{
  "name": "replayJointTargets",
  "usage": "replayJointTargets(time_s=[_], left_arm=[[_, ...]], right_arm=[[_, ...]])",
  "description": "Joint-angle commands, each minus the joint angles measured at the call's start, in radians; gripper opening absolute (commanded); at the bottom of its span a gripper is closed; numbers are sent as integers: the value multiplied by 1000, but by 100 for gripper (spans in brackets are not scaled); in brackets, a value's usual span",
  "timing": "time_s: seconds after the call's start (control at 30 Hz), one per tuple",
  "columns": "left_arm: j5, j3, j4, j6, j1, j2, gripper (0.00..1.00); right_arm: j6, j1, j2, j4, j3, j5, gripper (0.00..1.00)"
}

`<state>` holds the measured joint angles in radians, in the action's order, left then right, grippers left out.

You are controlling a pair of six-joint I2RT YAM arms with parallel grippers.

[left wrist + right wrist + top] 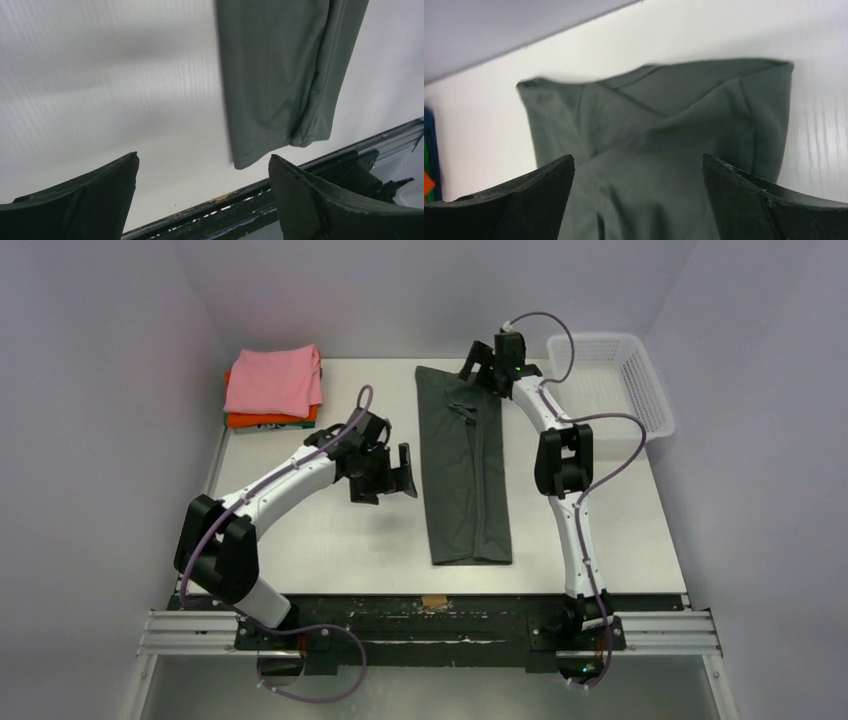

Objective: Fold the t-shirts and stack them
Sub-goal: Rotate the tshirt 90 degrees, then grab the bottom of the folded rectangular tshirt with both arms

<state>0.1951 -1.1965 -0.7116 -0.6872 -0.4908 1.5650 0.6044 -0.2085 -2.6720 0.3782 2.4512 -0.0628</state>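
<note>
Clearly, the work now concerns the dark charcoal-grey t-shirt (468, 470), which lies in the middle of the table (330, 540) as one long narrow strip, its sides folded in, running from the far edge toward the arms. The collar end is the far one.

The right gripper (478, 368) passes just over this collar end. In the right wrist view its jaws stand wide apart with the neckline between them, and they hold nothing. The gripper seems on its way to taking the near hem, so that the strip can be folded over toward the far end.

The left gripper (388, 478) moves just beside the strip on its left, near the middle of its length. It is also spread open and empty — the left wrist view shows only bare table between its fingers and the near hem of the shirt further ahead. Probably it is also on its way to take the near hem for the cross fold.

The pink t-shirt (272, 380) lies as a folded rectangle on top of the orange t-shirt (270, 421) at the far left corner, so two of the three look finished. The grey one must go there afterwards — the left arm is between the strip and the stack. The white mesh basket (660, 405) stands at the far right, apart from the cloth.
</note>
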Motion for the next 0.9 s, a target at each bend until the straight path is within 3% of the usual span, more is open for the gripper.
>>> replayJointTargets(time_s=[0.0,0.07,0.17,0.27,0.37,0.63,0.87], left_arm=[[7,60,9,-36,-107,-54,96],[-8,109,29,-80,-173,-70,95],[-79,147,44,-145,-289,-69,92],[-118,159,71,-198,-379,-36,88],[-142,142,78,-228,-431,3,87],[-120,103,119,-229,-467,142,75],[-136,94,151,-252,-494,192,67]], right_arm=[[-175,-61,315,29,-97,-72,99],[-206,-81,468,46,-242,-70,99],[-210,-113,734,-4,-607,10,99],[-138,-130,977,-14,-987,61,97],[-63,-134,1167,36,-1235,88,94],[-40,-151,1452,217,-1577,113,87],[-36,-157,1556,207,-1816,-56,76]])
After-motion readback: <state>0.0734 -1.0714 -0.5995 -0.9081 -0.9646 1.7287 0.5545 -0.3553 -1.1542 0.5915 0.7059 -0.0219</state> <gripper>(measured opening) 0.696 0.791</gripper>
